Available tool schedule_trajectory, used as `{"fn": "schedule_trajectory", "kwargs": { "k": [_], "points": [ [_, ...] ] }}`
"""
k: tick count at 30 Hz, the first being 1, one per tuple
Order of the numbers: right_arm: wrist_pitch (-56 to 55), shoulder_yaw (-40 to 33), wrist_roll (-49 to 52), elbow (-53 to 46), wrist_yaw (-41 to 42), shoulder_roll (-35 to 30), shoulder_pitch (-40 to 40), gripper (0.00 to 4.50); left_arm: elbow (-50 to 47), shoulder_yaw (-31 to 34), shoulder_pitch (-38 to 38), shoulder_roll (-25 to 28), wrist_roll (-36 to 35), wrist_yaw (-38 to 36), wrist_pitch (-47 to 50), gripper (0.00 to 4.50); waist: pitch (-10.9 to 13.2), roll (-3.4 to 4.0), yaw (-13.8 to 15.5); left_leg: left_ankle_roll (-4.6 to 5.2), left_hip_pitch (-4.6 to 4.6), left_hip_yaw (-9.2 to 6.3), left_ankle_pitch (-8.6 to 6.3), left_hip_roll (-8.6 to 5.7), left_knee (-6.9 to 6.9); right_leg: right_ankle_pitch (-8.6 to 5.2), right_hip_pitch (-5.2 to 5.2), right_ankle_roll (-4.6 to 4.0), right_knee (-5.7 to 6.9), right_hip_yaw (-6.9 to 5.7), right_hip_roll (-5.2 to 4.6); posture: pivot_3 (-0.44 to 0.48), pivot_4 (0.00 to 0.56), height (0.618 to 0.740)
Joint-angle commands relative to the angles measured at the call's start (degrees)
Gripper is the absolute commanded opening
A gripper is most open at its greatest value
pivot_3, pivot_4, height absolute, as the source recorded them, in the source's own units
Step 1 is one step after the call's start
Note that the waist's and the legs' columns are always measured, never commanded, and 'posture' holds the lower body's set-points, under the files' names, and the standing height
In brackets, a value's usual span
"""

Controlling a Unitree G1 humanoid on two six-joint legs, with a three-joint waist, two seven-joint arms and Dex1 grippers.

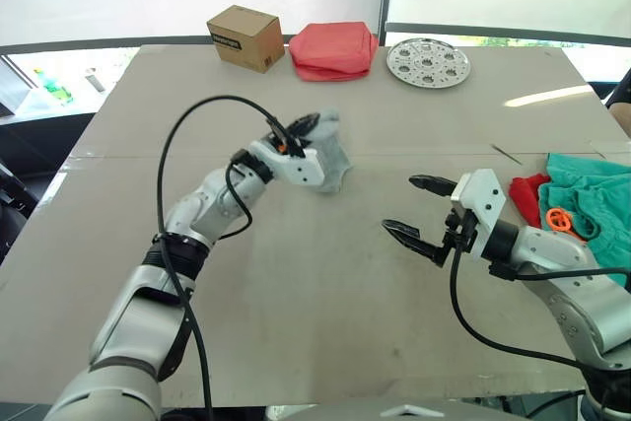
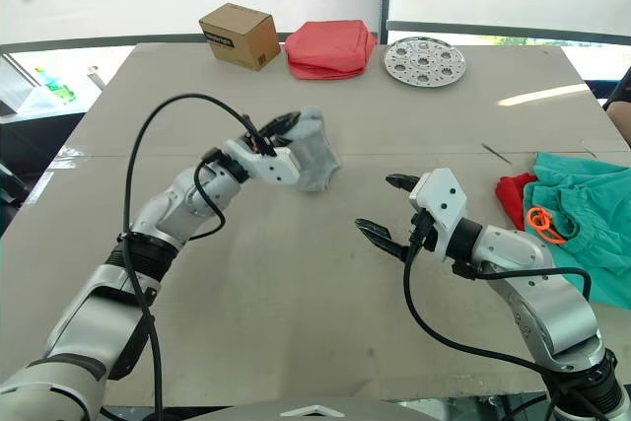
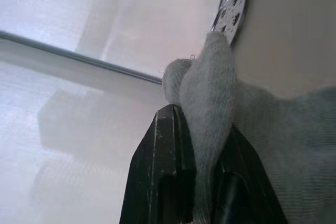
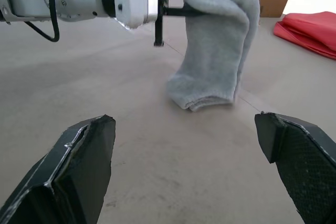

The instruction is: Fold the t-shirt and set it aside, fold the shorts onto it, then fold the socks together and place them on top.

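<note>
Socks (image 1: 330, 150), light grey and doubled over, hang from the left gripper (image 1: 301, 133) just above the table (image 1: 296, 293) at the centre of the frame, the fingers clamped on the upper fold while the lower ends appear to brush the surface. To the lower right, the right gripper (image 1: 419, 209) hovers with its two black fingers spread wide and nothing between them, pointed toward the dangling pair. At the right edge the shorts (image 1: 592, 194), teal with an orange drawstring loop (image 1: 559, 219), lie rumpled over the red t-shirt (image 1: 527, 194), of which only a corner shows. Along the upper edge sit a cardboard box (image 1: 245, 36), a folded salmon-pink cloth (image 1: 333, 49) and a perforated metal disc (image 1: 428, 61). By the look of things the sock step is in hand, though the shirt and shorts at the right do not look neatly folded. The next move would likely call for the free gripper to catch the loose lower end so the pair can be folded together, then carried right onto the pile without slipping from the pinch.
</note>
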Motion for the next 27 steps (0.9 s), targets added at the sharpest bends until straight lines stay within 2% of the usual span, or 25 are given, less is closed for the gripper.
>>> {"fn": "schedule_trajectory", "kwargs": {
  "k": [1,2,5,12,13,18,27],
  "points": [
    [1.3,2.9,-1.2,2.6,-0.5,1.0,-4.0,4.5,1.0,2.6,0.6,-2.0,-6.8,-4.4,3.7,0.02,0.0,0.0,0.0,0.0,0.0,0.0,0.0,0.0,0.04,0.0,0.0,0.0,0.04,0.0,0.0,0.0,0.15,0.74],
    [2.1,4.3,-2.1,5.4,-1.5,2.4,-5.8,4.5,1.3,3.3,1.0,-2.7,-8.6,-5.8,5.4,0.02,0.0,0.0,-0.2,0.0,0.01,0.0,0.0,0.0,0.08,0.0,0.01,0.0,0.07,0.0,0.01,0.0,0.15,0.74],
    [2.0,7.8,-3.5,15.2,-1.7,7.4,-11.1,3.61,1.5,5.5,1.6,-4.8,-13.7,-9.8,10.9,0.0,0.0,-0.02,-0.6,0.0,0.07,0.04,0.02,0.06,0.27,0.0,0.02,0.0,0.3,0.03,0.1,0.0,0.15,0.74],
    [-6.7,10.9,-11.6,44.5,-4.8,20.4,-26.1,0.24,-1.6,8.5,3.6,-5.5,-19.9,-16.6,18.7,0.0,0.0,-0.04,-1.6,0.03,0.11,0.08,0.04,0.01,0.44,0.01,-0.03,-0.02,0.71,0.12,0.11,0.0,0.15,0.74],
    [-8.5,10.8,-12.4,48.6,-5.2,22.4,-28.3,0.02,-2.3,8.7,4.0,-5.4,-20.2,-17.1,19.1,0.0,0.0,-0.04,-1.6,0.03,0.15,0.08,0.04,0.01,0.44,0.02,-0.01,-0.03,0.73,0.14,0.14,0.0,0.15,0.74],
    [-15.4,10.1,-14.4,63.2,-3.9,29.5,-35.6,0.02,-6.3,8.5,6.1,-5.6,-21.0,-19.4,20.6,0.0,0.0,-0.03,-1.7,0.01,0.21,0.09,0.04,0.01,0.35,0.03,-0.05,-0.05,0.82,0.2,0.16,0.0,0.15,0.74],
    [-20.7,11.4,-20.3,73.2,-4.2,33.8,-38.8,0.02,-15.9,8.3,8.6,-7.3,-22.2,-21.8,26.5,0.0,0.0,0.0,-1.7,-0.1,0.3,0.16,-0.02,-0.01,0.33,0.03,-0.08,-0.07,0.92,0.33,0.18,0.0,0.15,0.74]
  ]
}}
